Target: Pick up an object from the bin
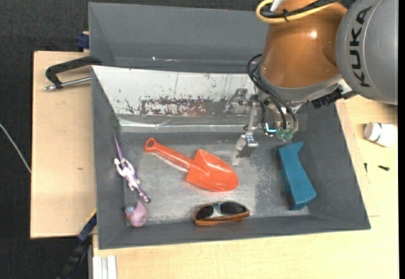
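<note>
Grey bin [104, 145] floor, sparsely stocked: one orange shovel [209, 173], one blue block [294, 176], one pair of sunglasses [220, 211], one purple trinket [130, 173], one pink lump [136, 214]. My gripper [264, 140] hangs between shovel and block, seemingly open (shadow muddies it) and empty. I judge this the approach; next I must centre over one and descend.

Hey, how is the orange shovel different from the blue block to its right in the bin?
Colour: the shovel is orange, the block is blue. Shape: the shovel has a thin handle widening into a scoop, while the block is thick and chunky throughout. Pose: the shovel lies slanted across the middle of the bin, handle toward the upper left, while the block runs nearly top to bottom by the right wall. Both lie flat on the floor, apart from each other.
</note>
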`<state>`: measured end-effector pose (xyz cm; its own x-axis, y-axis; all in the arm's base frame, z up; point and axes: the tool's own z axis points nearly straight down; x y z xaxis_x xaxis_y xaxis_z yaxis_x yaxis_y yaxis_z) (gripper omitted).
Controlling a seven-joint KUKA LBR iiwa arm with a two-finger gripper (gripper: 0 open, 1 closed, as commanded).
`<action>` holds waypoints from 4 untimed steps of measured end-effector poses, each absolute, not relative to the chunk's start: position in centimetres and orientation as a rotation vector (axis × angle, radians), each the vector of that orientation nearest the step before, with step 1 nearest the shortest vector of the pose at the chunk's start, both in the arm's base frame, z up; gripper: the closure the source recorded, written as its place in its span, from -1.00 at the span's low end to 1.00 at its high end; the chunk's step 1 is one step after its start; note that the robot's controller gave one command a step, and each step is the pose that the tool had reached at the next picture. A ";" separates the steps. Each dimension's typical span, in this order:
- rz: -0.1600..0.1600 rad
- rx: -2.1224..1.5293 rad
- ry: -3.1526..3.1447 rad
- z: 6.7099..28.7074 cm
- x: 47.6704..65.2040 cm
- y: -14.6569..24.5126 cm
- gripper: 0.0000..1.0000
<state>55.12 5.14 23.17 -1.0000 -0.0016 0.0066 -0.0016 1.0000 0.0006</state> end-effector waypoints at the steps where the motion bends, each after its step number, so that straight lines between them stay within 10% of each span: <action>1: -0.002 0.000 -3.144 23.6 55.3 5.1 -1.00; 4: 0.001 0.009 -3.140 13.5 54.4 6.7 -1.00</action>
<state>54.43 6.67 13.54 -1.0000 -0.0054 0.0014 -0.0054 1.0000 -0.0005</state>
